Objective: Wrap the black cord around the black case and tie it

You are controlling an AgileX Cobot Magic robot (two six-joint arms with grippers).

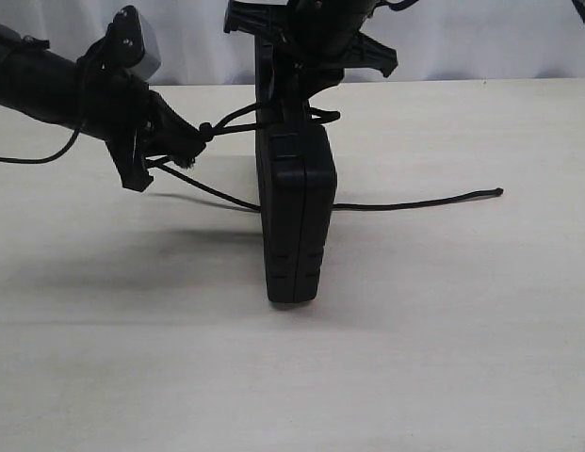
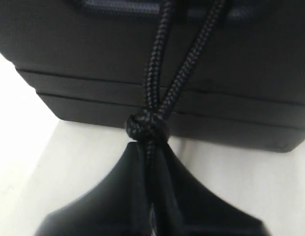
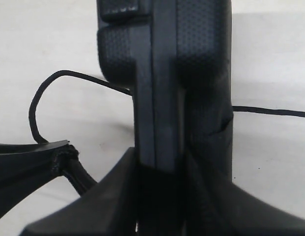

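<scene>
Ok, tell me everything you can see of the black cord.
The black cord is thin and braided. Its knotted end is pinched in the shut left gripper; two strands run from the knot to the upright black case. The rest lies slack on the table, passing behind the case, free end to the right.

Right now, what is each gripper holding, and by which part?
Left gripper: jaws shut on the black cord just behind its knot. Right gripper: jaws clamp the upright black case across its top end.

lab-like test bench; bare pale tabletop (image 1: 443, 367); white backdrop (image 1: 490, 38)
</scene>
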